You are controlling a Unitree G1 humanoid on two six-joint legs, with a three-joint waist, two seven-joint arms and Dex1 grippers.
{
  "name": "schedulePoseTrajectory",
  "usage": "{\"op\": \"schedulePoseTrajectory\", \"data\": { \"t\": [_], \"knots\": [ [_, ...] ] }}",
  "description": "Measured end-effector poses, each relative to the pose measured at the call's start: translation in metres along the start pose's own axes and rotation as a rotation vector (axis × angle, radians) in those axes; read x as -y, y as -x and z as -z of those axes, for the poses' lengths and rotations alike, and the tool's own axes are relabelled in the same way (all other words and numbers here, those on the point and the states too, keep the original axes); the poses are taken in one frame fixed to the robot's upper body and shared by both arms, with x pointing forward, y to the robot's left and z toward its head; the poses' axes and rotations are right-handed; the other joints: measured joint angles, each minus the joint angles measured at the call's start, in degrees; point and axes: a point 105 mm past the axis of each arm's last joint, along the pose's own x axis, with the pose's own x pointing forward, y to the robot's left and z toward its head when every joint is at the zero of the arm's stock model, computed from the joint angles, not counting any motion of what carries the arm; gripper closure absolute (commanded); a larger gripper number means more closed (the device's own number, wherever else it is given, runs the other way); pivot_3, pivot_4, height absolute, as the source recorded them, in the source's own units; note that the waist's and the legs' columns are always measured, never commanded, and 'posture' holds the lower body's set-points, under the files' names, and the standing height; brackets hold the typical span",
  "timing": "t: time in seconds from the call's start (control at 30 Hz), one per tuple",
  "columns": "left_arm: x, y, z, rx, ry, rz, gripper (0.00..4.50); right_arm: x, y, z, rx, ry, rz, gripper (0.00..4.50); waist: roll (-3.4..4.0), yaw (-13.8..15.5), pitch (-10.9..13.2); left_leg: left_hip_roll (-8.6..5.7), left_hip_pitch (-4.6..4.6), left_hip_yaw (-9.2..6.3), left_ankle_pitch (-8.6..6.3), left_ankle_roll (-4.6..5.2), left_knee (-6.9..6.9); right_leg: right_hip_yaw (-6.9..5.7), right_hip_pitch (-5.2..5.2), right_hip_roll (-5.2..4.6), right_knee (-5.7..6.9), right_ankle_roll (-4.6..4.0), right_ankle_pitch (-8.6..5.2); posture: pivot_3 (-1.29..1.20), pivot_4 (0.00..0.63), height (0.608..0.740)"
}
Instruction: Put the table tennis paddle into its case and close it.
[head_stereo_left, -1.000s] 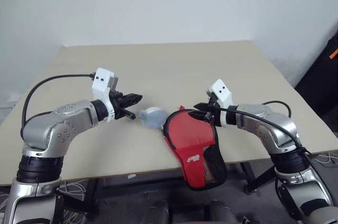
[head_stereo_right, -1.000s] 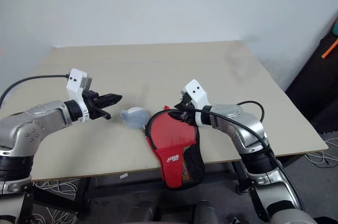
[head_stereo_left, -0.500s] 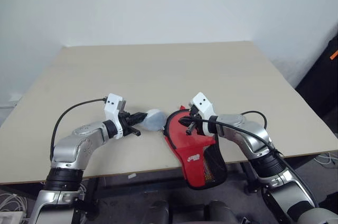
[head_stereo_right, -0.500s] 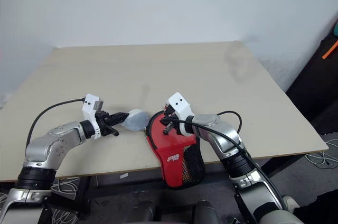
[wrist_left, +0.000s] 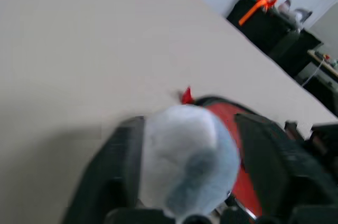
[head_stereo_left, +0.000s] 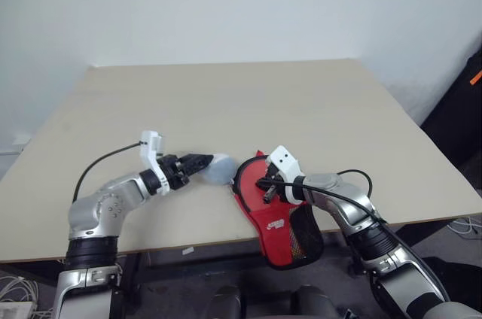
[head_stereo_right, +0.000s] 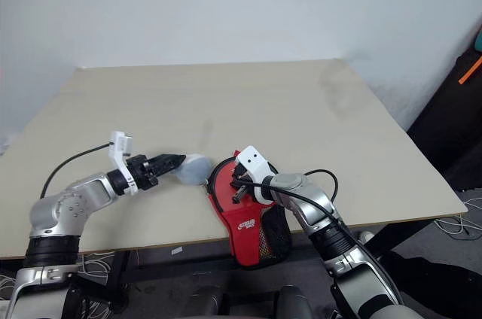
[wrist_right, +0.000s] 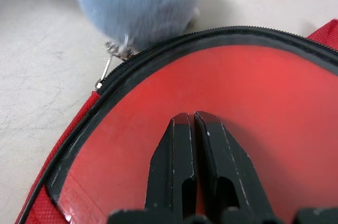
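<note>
A bare beige table [head_stereo_left: 226,101] carries everything, with wide free surface behind and to both sides. At its near edge lies the red case [head_stereo_left: 277,214], its narrow mesh end hanging over the rim. The paddle [wrist_right: 211,102] sits inside the case, red face up within the black zipped border, which stands unzipped around the round end. A pale blue fluffy pompom [head_stereo_left: 219,169] lies on the table touching the case's round end, beside the zip pull [wrist_right: 105,71]. The left gripper [head_stereo_left: 202,161] reaches to the pompom from the left; its fingers [wrist_left: 119,166] stand spread on either side of the fluff, though whether they press it is hard to tell. The right gripper [wrist_right: 193,129] rests clenched over the paddle face, holding nothing.
</note>
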Motion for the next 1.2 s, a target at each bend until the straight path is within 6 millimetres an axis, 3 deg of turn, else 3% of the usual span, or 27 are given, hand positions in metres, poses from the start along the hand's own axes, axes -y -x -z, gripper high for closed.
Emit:
{"op": "schedulePoseTrajectory", "data": {
  "t": [0.1, 0.23, 0.57, 0.9, 1.0, 1.17, 1.2],
  "knots": [
    [-0.006, 0.004, -0.013, 0.033, -0.014, -0.027, 0.05, -0.001, -0.001, 0.001, 0.003, 0.001, -0.001, 4.34, 0.02, 0.02, -0.01, -0.01, 0.05, 0.00, 0.00, -0.01, 0.00, 0.01, 0.03, -0.01, 0.02, 0.00, 0.00, 0.00, 0.000, 0.698],
    [-0.017, 0.002, -0.006, 0.026, 0.025, -0.068, 0.05, -0.003, -0.001, 0.000, 0.005, 0.003, -0.006, 4.34, 0.01, 0.00, -0.02, -0.01, 0.04, -0.02, 0.01, -0.02, 0.01, 0.01, 0.02, 0.00, 0.04, -0.02, 0.01, 0.00, 0.000, 0.698],
    [-0.009, -0.025, 0.031, -0.042, 0.124, -0.005, 0.05, -0.006, -0.003, 0.000, 0.005, 0.006, -0.016, 4.34, -0.01, -0.02, -0.03, -0.02, 0.02, -0.04, 0.02, -0.04, 0.03, 0.00, 0.02, 0.02, 0.06, -0.10, 0.06, 0.00, 0.000, 0.698],
    [-0.010, -0.026, 0.049, -0.125, 0.106, -0.013, 0.05, -0.006, -0.004, 0.000, 0.003, 0.008, -0.010, 4.34, -0.01, 0.00, -0.03, -0.02, 0.03, -0.06, 0.03, -0.04, 0.02, 0.00, 0.02, 0.02, 0.08, -0.11, 0.06, 0.00, 0.000, 0.698],
    [-0.008, -0.025, 0.059, -0.160, 0.118, -0.006, 0.63, -0.005, -0.004, 0.000, 0.002, 0.013, -0.003, 4.34, -0.01, 0.04, -0.03, -0.02, 0.03, -0.07, 0.03, -0.04, 0.04, -0.01, 0.05, 0.01, 0.08, -0.09, 0.05, 0.00, 0.000, 0.698],
    [-0.002, -0.024, 0.061, -0.175, 0.102, 0.010, 2.23, -0.002, -0.005, 0.001, 0.014, 0.030, 0.010, 4.34, -0.01, 0.04, -0.04, -0.02, 0.05, -0.08, 0.03, -0.05, 0.04, 0.00, 0.05, 0.01, 0.08, -0.09, 0.05, 0.00, 0.000, 0.698],
    [-0.001, -0.024, 0.061, -0.175, 0.099, 0.012, 2.23, -0.002, -0.005, 0.002, 0.019, 0.032, 0.011, 4.34, -0.01, 0.04, -0.04, -0.03, 0.05, -0.08, 0.03, -0.05, 0.04, -0.01, 0.06, 0.01, 0.08, -0.08, 0.05, 0.00, 0.000, 0.698]
  ]
}}
